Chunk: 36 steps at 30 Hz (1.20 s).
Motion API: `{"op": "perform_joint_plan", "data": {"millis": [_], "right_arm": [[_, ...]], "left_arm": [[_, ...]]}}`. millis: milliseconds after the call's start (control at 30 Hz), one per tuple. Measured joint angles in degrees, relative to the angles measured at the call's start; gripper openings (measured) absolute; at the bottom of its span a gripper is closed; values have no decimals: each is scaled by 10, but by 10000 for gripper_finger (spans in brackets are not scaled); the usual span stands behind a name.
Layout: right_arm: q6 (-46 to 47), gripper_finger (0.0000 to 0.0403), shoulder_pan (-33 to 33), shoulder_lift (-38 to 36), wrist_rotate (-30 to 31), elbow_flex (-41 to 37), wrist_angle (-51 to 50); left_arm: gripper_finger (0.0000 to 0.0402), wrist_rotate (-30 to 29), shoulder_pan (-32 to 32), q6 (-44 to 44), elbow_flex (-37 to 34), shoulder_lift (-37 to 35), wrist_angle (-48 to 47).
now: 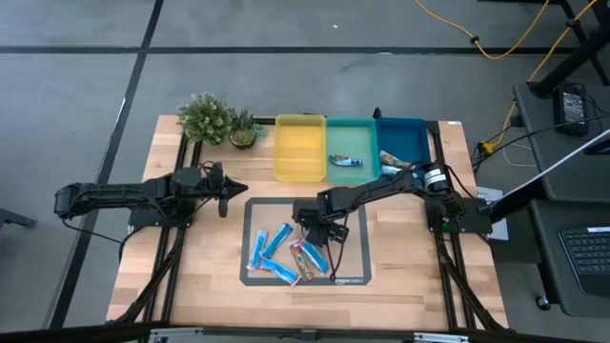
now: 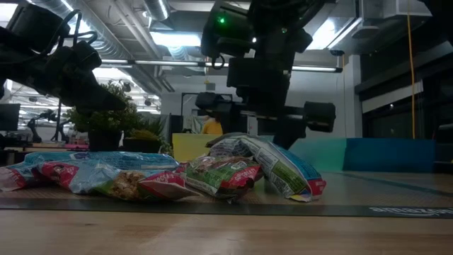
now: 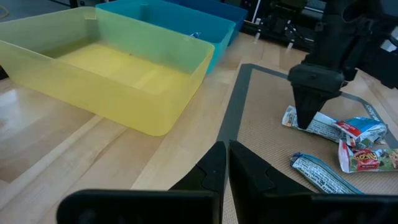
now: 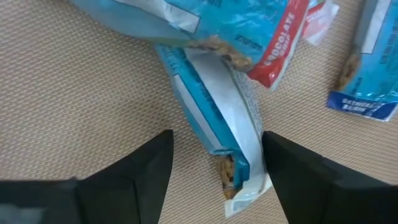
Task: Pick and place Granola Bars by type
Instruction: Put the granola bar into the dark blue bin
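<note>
We found the right gripper (image 4: 214,171) low over the mat (image 1: 355,217), its jaws spread wide and empty, straddling the end of one bar (image 4: 214,115). That bar lay between the two fingers with its long axis running from the jaws toward about 11 o'clock in the wrist view, so the fingers stood on either side of its narrow width, which we judged a fair line for closing across it. Its far end was tucked under a blue bar (image 4: 186,22), and a red-trimmed one touched it beside that, so we thought a lift might drag a neighbour along. In the high view the pile (image 1: 286,255) lay at 6 o'clock on the table (image 1: 191,276), the right gripper at its 1 o'clock edge and far nearer than the left. The left gripper (image 1: 225,190) hung at 9 o'clock, well apart from the bars, jaws pressed together and holding nothing. The mat looked finely woven and flat. At 12 o'clock stood the yellow tray (image 1: 299,148), the teal tray (image 1: 353,138) already holding one bar, and the blue tray (image 1: 405,138) with two. Two plants (image 1: 217,121) sat at 11 o'clock.
</note>
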Motion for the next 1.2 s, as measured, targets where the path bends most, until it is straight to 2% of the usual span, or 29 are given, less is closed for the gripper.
{"op": "perform_joint_plan", "data": {"millis": [200,400,667,767,867,1000,1200], "right_arm": [[-2,206,0,0,3,0,3],[2,127,0,0,9,0,6],[16,33,0,-17,66,0,-2],[45,23,-4,-34,89,15,-10],[92,28,-5,-44,136,43,-33],[165,38,-7,-46,194,111,-92],[326,25,-21,-46,200,228,-177]], "left_arm": [[11,0,0,0,0,0,0],[13,0,0,0,0,0,0],[9,0,0,0,0,0,0],[9,0,0,0,0,0,0],[11,0,0,0,0,0,0],[13,0,0,0,0,0,0],[11,0,0,0,0,0,4]]}}
